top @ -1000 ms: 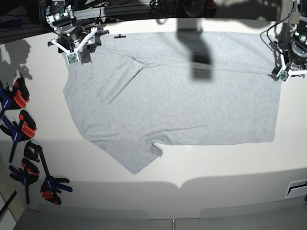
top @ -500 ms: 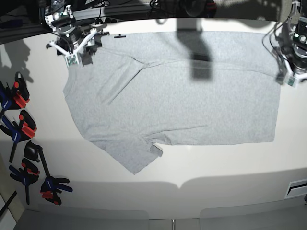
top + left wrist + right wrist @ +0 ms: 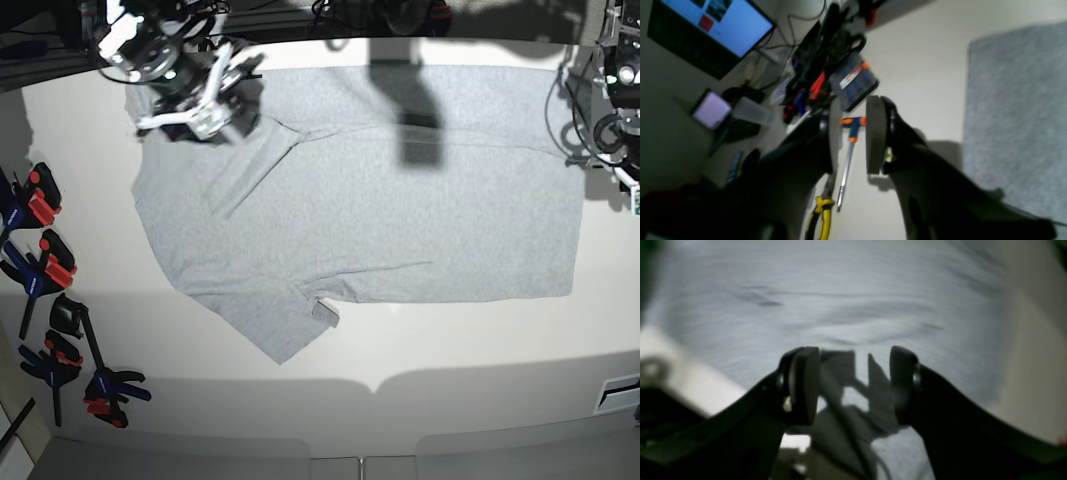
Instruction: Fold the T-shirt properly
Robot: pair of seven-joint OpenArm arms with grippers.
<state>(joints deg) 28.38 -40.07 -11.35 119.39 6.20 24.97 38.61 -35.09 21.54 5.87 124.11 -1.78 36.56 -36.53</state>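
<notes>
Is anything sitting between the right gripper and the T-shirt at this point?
Nothing visible. The right gripper, jaws open and empty, hangs directly over the T-shirt near its upper sleeve; only grey cloth and the gripper's own shadow show between the fingers. Whether it touches the cloth cannot be told.
</notes>
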